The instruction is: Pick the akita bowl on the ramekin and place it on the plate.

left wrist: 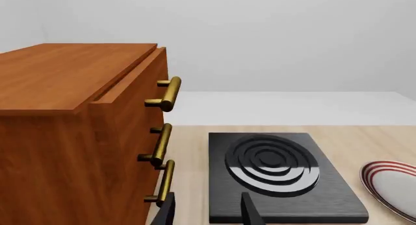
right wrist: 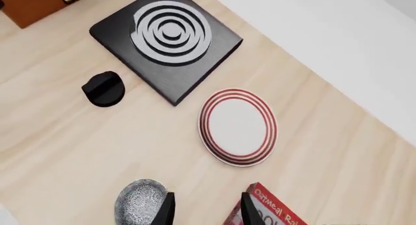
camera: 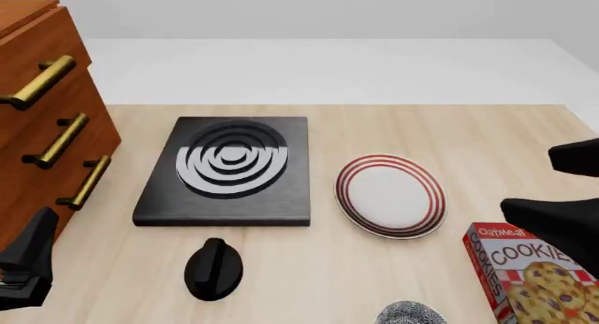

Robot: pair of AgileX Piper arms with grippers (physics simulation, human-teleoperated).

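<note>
Hovering with fingers spread, the right gripper [right wrist: 204, 209] should shift over the akita bowl [right wrist: 140, 201] near the desk's front edge, descend squarely, and pinch its rim before heading for the plate [right wrist: 238, 126].

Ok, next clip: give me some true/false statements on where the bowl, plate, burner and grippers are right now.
1. The white plate with red rings is empty. True.
2. The grey speckled bowl sits on the black square burner. False: it rests on the light wooden table, near its front edge.
3. The right gripper is open and holds nothing. True.
4. The black knob-shaped object lies on the plate. False: it lies on the table, in front of the burner.
5. The burner is between the wooden drawer cabinet and the plate. True.
</note>
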